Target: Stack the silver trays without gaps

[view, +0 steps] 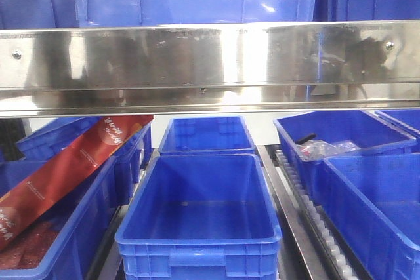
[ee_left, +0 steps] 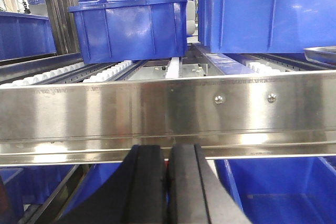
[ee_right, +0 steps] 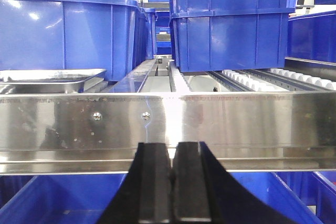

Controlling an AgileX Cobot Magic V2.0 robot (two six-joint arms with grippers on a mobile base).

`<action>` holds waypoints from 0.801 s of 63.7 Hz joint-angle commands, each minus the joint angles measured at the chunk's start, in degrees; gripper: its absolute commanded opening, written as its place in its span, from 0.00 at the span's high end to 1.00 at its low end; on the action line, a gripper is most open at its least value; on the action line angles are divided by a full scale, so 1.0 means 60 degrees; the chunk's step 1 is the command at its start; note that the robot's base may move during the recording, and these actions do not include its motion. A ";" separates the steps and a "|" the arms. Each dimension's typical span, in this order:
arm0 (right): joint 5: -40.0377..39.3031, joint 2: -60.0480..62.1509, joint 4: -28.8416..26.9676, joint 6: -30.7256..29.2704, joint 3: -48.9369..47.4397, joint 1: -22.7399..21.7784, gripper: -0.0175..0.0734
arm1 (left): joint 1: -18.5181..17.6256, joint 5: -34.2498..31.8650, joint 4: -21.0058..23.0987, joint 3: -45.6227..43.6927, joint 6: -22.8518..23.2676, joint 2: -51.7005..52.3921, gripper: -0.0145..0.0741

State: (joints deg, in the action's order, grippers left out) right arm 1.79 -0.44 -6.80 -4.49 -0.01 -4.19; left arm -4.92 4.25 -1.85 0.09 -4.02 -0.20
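Note:
A silver tray (ee_right: 50,80) lies on the upper rack level at the left of the right wrist view, behind the steel rail. A corner of a silver tray (ee_left: 321,54) shows at the right edge of the left wrist view. My left gripper (ee_left: 168,153) is shut with nothing between its black fingers, just in front of and below the rail. My right gripper (ee_right: 172,150) is likewise shut and empty, in front of the rail. No tray and no gripper appears in the front view.
A long steel rail (view: 210,63) with screws crosses every view. Blue crates (view: 200,211) fill the lower level; one at the left holds long red plastic packaging. More blue crates (ee_left: 128,30) (ee_right: 231,19) stand on the roller tracks (ee_right: 262,80) above.

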 commanded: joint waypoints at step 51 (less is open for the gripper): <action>-0.0351 0.0074 0.0012 -0.0014 0.0001 -0.0038 0.89 | 0.0033 -0.0171 -0.0022 -0.0015 0.0040 0.0033 0.85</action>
State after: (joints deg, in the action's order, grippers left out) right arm 1.79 -0.44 -6.80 -4.49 -0.01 -4.19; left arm -4.92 4.25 -1.85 0.09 -4.02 -0.20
